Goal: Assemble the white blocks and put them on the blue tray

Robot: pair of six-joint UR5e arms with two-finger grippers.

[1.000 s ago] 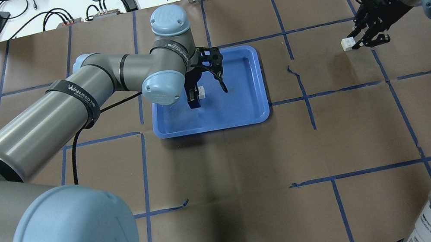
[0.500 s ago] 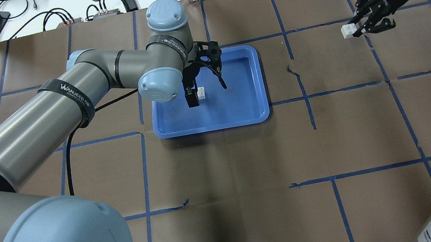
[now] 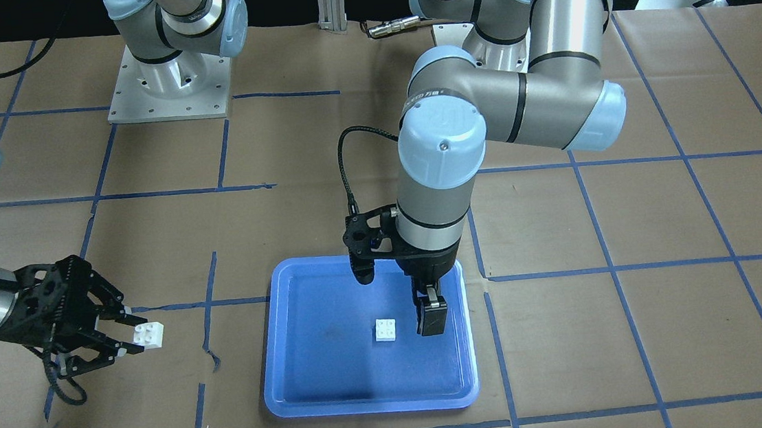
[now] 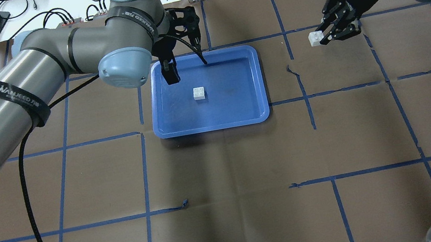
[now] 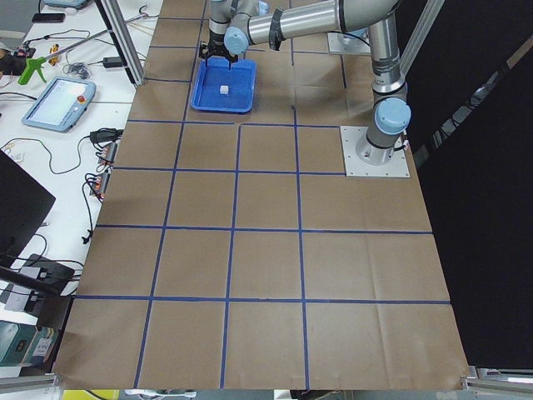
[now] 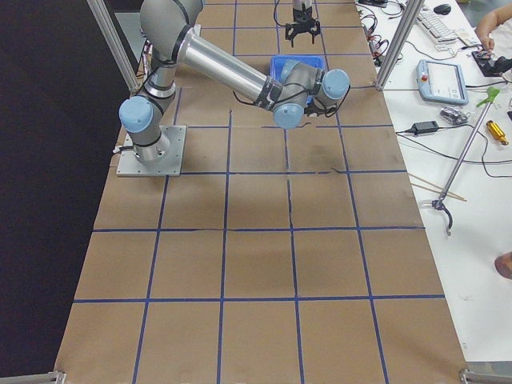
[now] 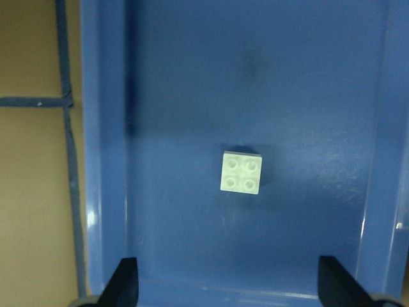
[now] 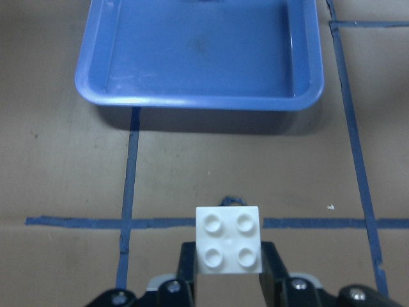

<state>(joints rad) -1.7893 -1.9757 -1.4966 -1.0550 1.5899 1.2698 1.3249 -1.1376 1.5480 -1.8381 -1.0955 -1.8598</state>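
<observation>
One white block (image 4: 199, 93) lies studs up, alone, on the floor of the blue tray (image 4: 213, 126). It also shows in the front view (image 3: 385, 329) and the left wrist view (image 7: 242, 173). My left gripper (image 4: 186, 66) is open and empty above the tray's far part, clear of that block. My right gripper (image 4: 322, 38) is shut on the second white block (image 4: 314, 38) and holds it in the air to the right of the tray. The right wrist view shows this block (image 8: 229, 240) studs up between the fingers, with the tray (image 8: 192, 101) ahead.
The table is brown paper with a grid of blue tape (image 4: 300, 80). The arm bases (image 3: 166, 88) stand at the robot's side. Cables and power supplies (image 4: 109, 7) lie beyond the far edge. A teach pendant (image 5: 58, 104) lies on the side bench.
My left gripper has pulled up and back from the block in the tray toward the tray's far rim. My right gripper has carried its block leftward, closer to the tray.
</observation>
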